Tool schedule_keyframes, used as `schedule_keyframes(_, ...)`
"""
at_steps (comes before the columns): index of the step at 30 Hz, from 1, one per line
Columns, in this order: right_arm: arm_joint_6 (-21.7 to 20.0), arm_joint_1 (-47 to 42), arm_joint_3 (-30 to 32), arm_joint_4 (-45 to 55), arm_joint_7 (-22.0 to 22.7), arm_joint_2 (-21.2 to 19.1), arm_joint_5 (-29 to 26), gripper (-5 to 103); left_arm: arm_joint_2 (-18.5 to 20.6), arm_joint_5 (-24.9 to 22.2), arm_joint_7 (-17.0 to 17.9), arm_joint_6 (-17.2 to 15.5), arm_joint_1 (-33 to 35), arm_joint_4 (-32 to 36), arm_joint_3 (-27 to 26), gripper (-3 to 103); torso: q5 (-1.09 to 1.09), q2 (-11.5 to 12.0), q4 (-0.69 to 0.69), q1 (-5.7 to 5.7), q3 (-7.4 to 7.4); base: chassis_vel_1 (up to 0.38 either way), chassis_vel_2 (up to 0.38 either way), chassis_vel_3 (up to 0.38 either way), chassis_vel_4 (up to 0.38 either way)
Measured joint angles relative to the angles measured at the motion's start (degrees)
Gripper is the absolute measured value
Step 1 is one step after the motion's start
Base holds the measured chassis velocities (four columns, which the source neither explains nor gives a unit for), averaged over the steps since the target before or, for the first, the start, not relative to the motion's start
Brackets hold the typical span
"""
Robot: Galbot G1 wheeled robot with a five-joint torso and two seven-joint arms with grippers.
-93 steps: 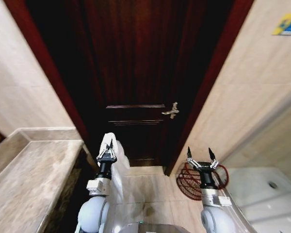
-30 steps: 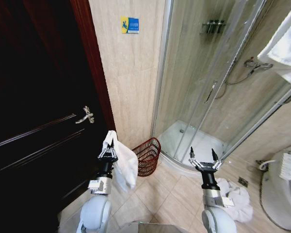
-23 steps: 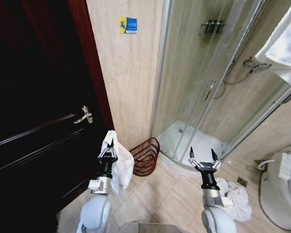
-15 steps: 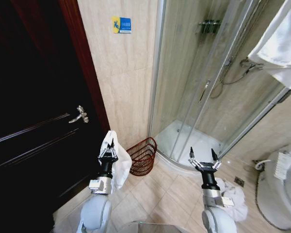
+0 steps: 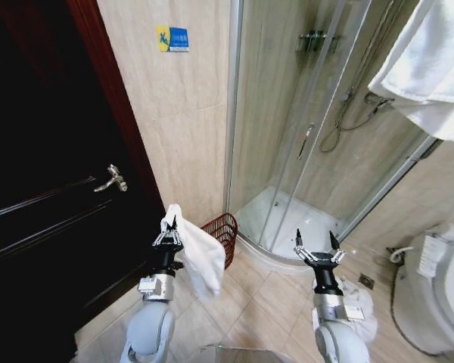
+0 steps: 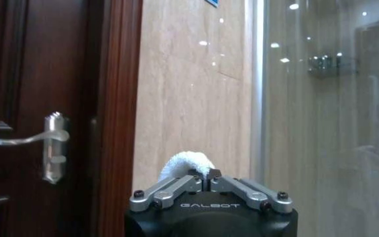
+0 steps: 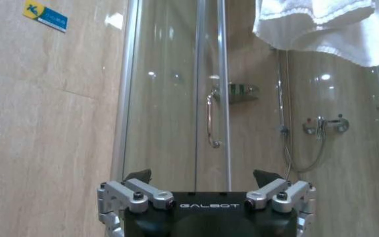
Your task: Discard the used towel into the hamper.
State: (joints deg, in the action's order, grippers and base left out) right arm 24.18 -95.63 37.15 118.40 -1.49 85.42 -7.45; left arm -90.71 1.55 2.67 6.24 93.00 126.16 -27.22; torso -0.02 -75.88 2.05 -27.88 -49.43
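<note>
Bathroom corner with tiled wall, dark door [image 5: 45,189] and glass shower enclosure [image 5: 303,151]. Left gripper [image 5: 167,234] has its fingers closed on the white towel [image 5: 200,257], which hangs raised above the floor. Right gripper [image 5: 315,248] waits with fingers spread and empty. Compared with three seconds ago, the view has swung from the door toward the shower, bringing the hamper [image 5: 222,234] just behind the towel; release probably requires further approach.
</note>
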Motion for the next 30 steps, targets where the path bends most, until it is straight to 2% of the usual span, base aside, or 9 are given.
schedule_keyframes(6,0.16,-0.02,1.27,-0.50,-0.23,-0.26,0.04,100,2.85,-5.28,-1.22,-0.88,-3.07,-1.46,1.65,1,0.02,0.00,-0.02,0.00,0.00,0.000,0.000,0.000,0.000)
schedule_keyframes(10,0.28,-0.59,2.63,-1.14,-0.16,-0.53,0.14,100,7.61,-12.24,-1.81,-3.33,-8.00,-2.77,4.58,1,0.01,0.00,-0.02,0.00,0.00,0.000,0.000,0.000,0.000)
schedule_keyframes(20,2.45,-1.22,2.67,-3.67,-0.16,1.97,2.86,100,12.62,-20.12,-3.04,-5.34,-16.14,-5.99,7.52,1,0.00,0.00,0.00,0.00,0.00,0.000,0.000,0.000,0.000)
schedule_keyframes(21,3.19,-1.02,2.69,-4.59,-0.17,2.28,3.47,100,13.81,-22.54,-3.39,-6.05,-18.85,-6.58,8.09,1,0.01,0.00,-0.01,0.00,0.00,0.000,0.000,0.000,0.000)
schedule_keyframes(22,3.19,-1.02,2.69,-4.59,-0.17,2.28,3.47,100,13.81,-22.54,-3.39,-6.05,-18.85,-6.58,8.09,1,0.01,0.00,-0.01,0.00,0.00,0.000,0.000,0.000,0.000)
schedule_keyframes(25,4.46,-1.28,2.94,-6.07,-0.21,3.09,4.34,100,17.47,-28.57,-2.64,-8.10,-26.57,-8.55,10.02,1,0.01,0.00,-0.02,0.00,-0.01,0.000,0.000,0.000,0.000)
schedule_keyframes(26,4.46,-1.28,2.94,-6.07,-0.21,3.09,4.34,100,17.47,-28.57,-2.64,-8.10,-26.57,-8.55,10.02,1,0.01,0.00,-0.02,0.00,-0.01,0.000,0.000,0.000,0.000)
schedule_keyframes(28,5.03,-1.42,3.32,-6.86,-0.19,3.46,4.53,100,19.28,-31.92,-1.71,-8.66,-31.87,-10.25,11.45,1,0.01,0.00,-0.02,0.00,-0.01,0.000,0.000,0.000,0.000)
schedule_keyframes(30,5.29,-1.45,3.51,-7.30,-0.18,3.53,4.54,100,19.76,-33.24,-1.26,-8.94,-34.09,-11.03,12.13,1,0.01,0.00,-0.01,0.00,-0.01,0.000,0.000,0.000,0.000)
